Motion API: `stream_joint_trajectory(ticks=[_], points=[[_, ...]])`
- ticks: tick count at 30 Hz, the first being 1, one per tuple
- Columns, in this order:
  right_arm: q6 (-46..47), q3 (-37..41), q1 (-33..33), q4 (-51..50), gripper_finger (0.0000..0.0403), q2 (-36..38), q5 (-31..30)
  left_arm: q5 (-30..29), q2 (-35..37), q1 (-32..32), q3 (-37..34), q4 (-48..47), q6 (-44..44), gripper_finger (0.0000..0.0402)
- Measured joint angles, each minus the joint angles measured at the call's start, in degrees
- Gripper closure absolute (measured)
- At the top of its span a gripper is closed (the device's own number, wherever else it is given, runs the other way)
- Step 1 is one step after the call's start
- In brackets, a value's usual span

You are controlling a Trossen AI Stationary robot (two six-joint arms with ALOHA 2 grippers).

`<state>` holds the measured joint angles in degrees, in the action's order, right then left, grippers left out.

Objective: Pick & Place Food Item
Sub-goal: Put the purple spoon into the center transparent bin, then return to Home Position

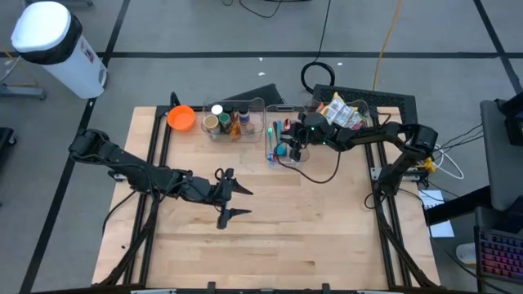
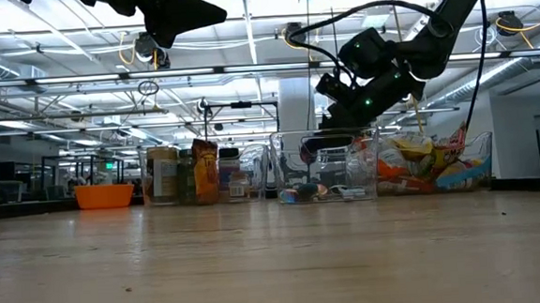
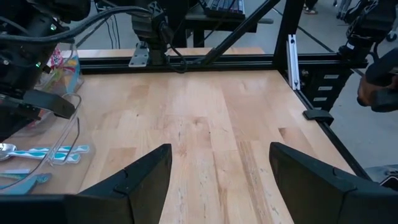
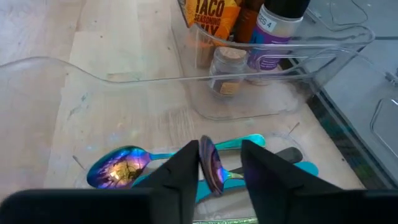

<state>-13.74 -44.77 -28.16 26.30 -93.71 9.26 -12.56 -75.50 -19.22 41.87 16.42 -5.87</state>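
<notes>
Three clear bins [image 1: 288,131], one orange bowl [image 1: 181,118], two grippers.

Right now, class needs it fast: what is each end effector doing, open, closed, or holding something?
Left end effector: open, empty, above bare table.
Right end effector: over the clear utensil bin, fingers partly apart around a spoon; grip cannot be told.

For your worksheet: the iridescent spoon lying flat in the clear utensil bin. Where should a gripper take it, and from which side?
Grip the spoon by its teal handle, just behind the bowl, coming straight down through the bin's open top. The bowl is wide, curved and probably slippery; the handle is narrow. The walls block any sideways approach.
</notes>
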Motion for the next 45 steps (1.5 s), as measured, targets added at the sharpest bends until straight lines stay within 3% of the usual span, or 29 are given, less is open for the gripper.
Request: stream_joint_trajectory(ticks=[8,17,27,31,37,45], points=[[3.05,0.04,0.08,-0.41,0.0240,2.68,0.02,0.00,0.00,0.02,0.00,0.01,0.13,0.0130],[5.82,0.04,0.46,-6.36,0.0230,12.40,0.02,0.00,0.00,0.00,0.00,0.05,0.11,0.0131],[15.35,0.04,5.42,-18.64,0.0231,33.52,0.04,-0.04,0.00,0.08,-0.02,0.09,4.21,0.0131],[18.81,0.04,7.34,-22.93,0.0233,42.42,0.07,0.50,0.80,0.07,-0.06,-1.81,1.80,0.0130],[19.06,0.04,8.46,-28.71,0.0230,51.65,0.07,0.21,15.18,0.07,-0.04,-14.96,5.96,0.0130],[17.21,0.07,8.41,-42.15,0.0230,58.48,-0.23,0.33,36.74,0.02,0.00,-29.32,7.96,0.0131]])
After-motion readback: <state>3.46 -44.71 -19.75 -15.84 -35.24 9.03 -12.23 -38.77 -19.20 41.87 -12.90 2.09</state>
